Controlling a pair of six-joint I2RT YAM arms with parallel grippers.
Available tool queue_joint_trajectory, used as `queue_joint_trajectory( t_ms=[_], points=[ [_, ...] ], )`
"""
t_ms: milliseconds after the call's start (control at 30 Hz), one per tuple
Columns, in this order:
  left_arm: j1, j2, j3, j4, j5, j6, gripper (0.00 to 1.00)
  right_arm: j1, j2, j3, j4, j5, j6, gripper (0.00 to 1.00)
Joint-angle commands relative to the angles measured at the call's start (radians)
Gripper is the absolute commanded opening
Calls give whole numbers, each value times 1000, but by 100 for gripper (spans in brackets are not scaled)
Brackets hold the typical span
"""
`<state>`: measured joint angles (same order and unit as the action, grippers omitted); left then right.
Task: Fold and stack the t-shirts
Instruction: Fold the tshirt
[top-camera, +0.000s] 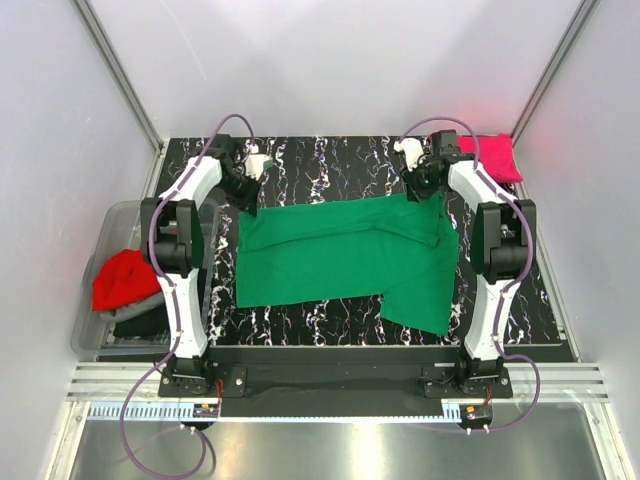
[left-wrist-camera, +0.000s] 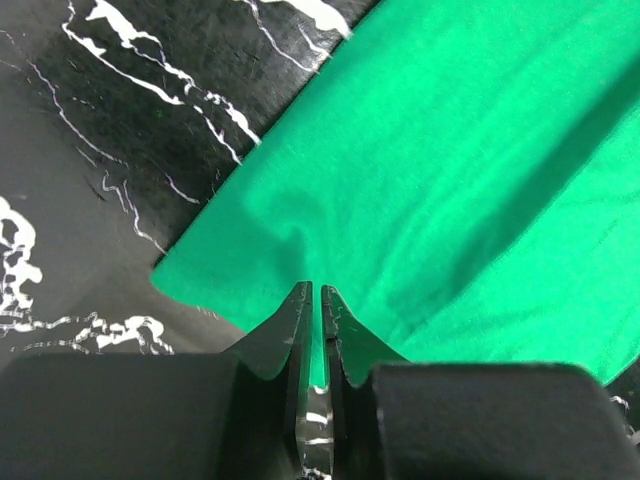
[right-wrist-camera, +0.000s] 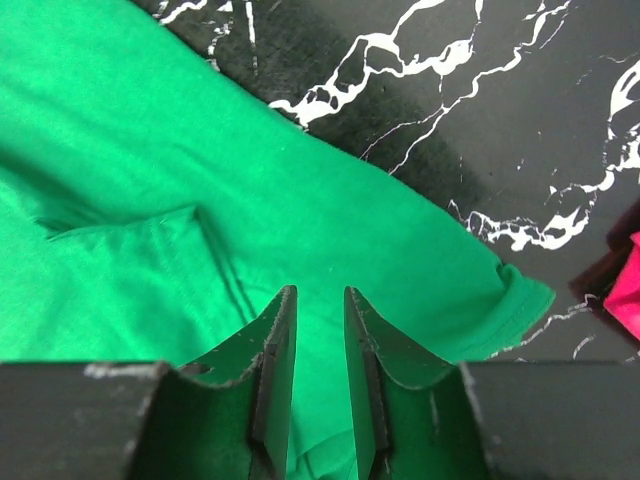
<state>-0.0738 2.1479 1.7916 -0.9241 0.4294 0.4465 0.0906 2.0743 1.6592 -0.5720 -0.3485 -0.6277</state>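
As it lies flat, the green t-shirt (top-camera: 340, 255) runs left to right.

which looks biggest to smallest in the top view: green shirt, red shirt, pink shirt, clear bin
1. green shirt, spread across the table, by far the largest
2. clear bin, though the left arm hides part of it
3. red shirt and pink shirt: the red bunched up, the pink folded, but they look about alike, so not ranked
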Motion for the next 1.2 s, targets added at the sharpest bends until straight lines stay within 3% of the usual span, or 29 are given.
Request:
queue_joint_trajectory(
  t_ms=[0, 333, 667, 900, 1033, 1167],
  points=[
    [-3, 18, 81, 11, -30, -34, 10, 0, 46, 68, -20, 26, -10, 32],
    [-1, 105, 121, -42, -152, -54, 7, -3, 119, 111, -31, 123, -15, 30],
    [-1, 266, 362, -105, -328, -60, 6, -12, 161, 116, -49, 192, -7, 29],
    [-6, 375, 555, -90, -368, -40, 12, -22, 196, 145, -51, 218, 16, 29],
    [-17, 368, 598, -61, -362, -49, 12, -23, 222, 177, -49, 230, 28, 29],
    [-20, 281, 531, -3, -394, -60, 13, -22, 218, 221, -49, 230, 29, 29]
  ],
)
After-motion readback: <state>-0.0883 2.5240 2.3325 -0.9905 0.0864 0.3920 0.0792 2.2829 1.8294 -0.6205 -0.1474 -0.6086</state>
